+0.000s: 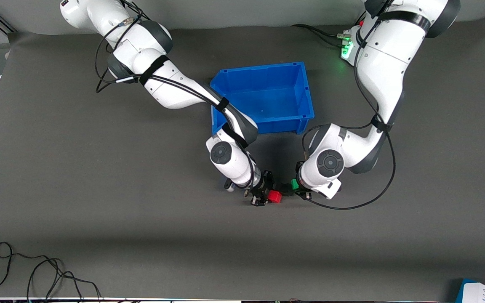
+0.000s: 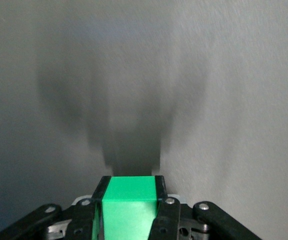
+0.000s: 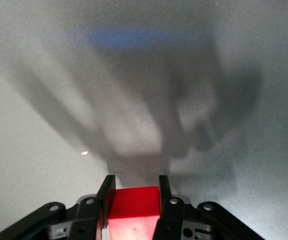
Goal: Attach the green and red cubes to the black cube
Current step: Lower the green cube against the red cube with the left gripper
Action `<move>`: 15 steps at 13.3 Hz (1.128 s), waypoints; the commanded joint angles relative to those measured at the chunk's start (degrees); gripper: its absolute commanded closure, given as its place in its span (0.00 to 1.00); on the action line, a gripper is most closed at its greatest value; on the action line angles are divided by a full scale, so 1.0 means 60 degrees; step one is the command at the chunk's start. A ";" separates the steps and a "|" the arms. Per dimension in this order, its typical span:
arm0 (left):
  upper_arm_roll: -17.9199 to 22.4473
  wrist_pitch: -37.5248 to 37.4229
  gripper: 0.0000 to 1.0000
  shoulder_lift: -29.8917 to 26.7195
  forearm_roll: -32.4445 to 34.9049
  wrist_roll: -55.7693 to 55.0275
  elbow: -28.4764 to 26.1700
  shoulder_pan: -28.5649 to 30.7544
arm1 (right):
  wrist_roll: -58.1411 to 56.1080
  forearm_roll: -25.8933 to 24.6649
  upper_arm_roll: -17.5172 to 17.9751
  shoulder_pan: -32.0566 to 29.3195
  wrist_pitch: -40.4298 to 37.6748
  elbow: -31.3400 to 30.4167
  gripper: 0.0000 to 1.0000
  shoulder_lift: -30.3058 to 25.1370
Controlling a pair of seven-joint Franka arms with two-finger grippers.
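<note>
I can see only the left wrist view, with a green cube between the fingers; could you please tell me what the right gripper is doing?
Observer: The right gripper is shut on the red cube.
Operator: Thank you. Where is it relative to mine?
Observer: In the front view the red cube and the green cube face each other across a small gap, over the grey table and not over the blue bin.
Operator: Is the black cube in that gap?
Observer: Something dark shows there, but I cannot tell whether it is a cube or shadow.
</note>
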 commanded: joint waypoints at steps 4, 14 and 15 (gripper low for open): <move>0.0090 0.0068 1.00 0.0159 0.0065 -0.0090 0.0334 -0.0188 | -0.0057 -0.0083 -0.0109 -0.0014 -0.0290 -0.0069 0.82 -0.0355; 0.0339 -0.0108 1.00 0.0276 0.0124 0.0057 0.0334 0.0002 | -0.0672 -0.0215 -0.0241 0.0089 -0.0290 -0.0201 0.77 -0.0341; 0.0339 -0.0108 1.00 0.0276 0.0138 0.0057 0.0334 0.0003 | -0.0672 -0.0215 -0.0226 0.0074 -0.0304 -0.0201 0.78 -0.0355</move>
